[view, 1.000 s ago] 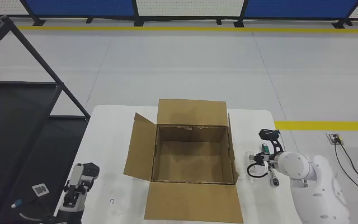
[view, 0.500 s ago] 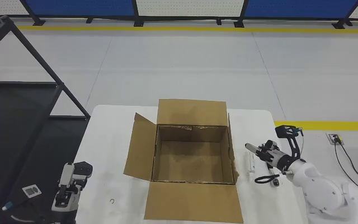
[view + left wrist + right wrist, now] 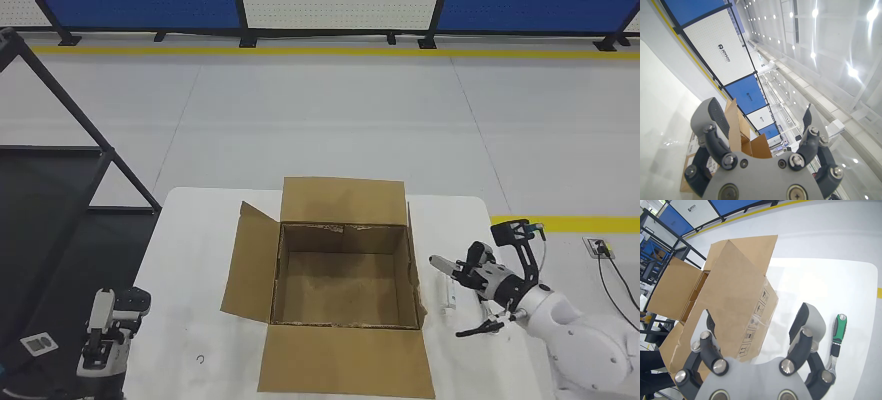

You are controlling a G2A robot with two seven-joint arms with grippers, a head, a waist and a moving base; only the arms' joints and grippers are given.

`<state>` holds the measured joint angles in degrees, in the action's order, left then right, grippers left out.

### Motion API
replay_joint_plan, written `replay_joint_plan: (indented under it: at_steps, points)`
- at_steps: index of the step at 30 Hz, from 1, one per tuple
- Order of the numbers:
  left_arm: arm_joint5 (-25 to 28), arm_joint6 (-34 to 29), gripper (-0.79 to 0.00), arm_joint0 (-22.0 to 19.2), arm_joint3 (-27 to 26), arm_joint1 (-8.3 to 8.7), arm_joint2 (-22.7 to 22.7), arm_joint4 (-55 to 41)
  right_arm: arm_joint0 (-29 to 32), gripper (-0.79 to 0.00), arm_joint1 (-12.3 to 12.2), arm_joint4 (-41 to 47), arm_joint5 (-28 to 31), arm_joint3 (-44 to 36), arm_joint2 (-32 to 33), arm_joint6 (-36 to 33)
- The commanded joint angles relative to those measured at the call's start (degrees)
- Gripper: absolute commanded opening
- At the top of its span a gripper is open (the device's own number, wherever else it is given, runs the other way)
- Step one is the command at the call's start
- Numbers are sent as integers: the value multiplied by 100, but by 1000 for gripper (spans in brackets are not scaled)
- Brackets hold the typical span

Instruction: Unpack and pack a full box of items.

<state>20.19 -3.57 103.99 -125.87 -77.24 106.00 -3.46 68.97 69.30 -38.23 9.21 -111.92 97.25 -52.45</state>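
Box first: it sits mid-table with the left and near flaps folded out and the right one standing up, and from the top view I'm looking straight down at bare cardboard floor, nothing inside. Flaps like that keep the mouth wide open for anything going in from above, so I read this as the turn between emptying and refilling. Just off its right wall, on the table, my right wrist view picks out a ratchet wrench, green handle pointing away from the camera, metal head toward it, lying flat and apart from the cardboard. My right gripper hangs beside that same wall with its fingers spread wide and nothing between them; the wrench lies just outside one finger, so I'd have to shift sideways before closing. Over on the other side, my left gripper sits past the table's left edge, well away from the box, tipped up toward the ceiling in its wrist view, fingers splayed and empty, parked out of the way, I'd say.
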Motion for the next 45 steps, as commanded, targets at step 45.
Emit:
replay_joint_plan:
  at_steps: [45]
  points:
    - [-87,-1010,0,-323,627,137,350,-347,-1182,0,-155,5378,1066,4036,-712,-1309]
